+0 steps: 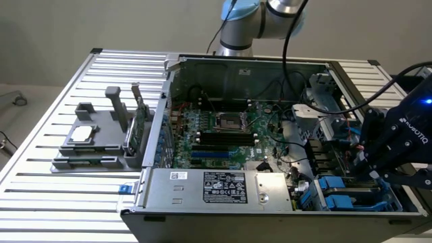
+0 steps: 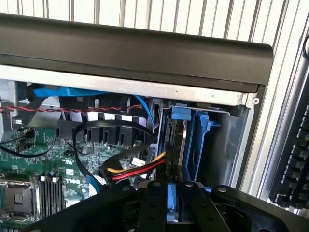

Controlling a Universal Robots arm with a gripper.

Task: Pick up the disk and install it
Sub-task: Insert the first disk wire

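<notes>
Plain grey wall behind slatted aluminium table

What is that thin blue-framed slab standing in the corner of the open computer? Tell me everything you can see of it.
The disk is a thin silver-grey metal slab in a blue plastic carrier, seen edge-on, with a blue tab at its far end. It stands on edge in a bay at the corner of the black-rimmed open computer case, beside red, yellow and black wires. The black gripper clasps its near end.
</notes>
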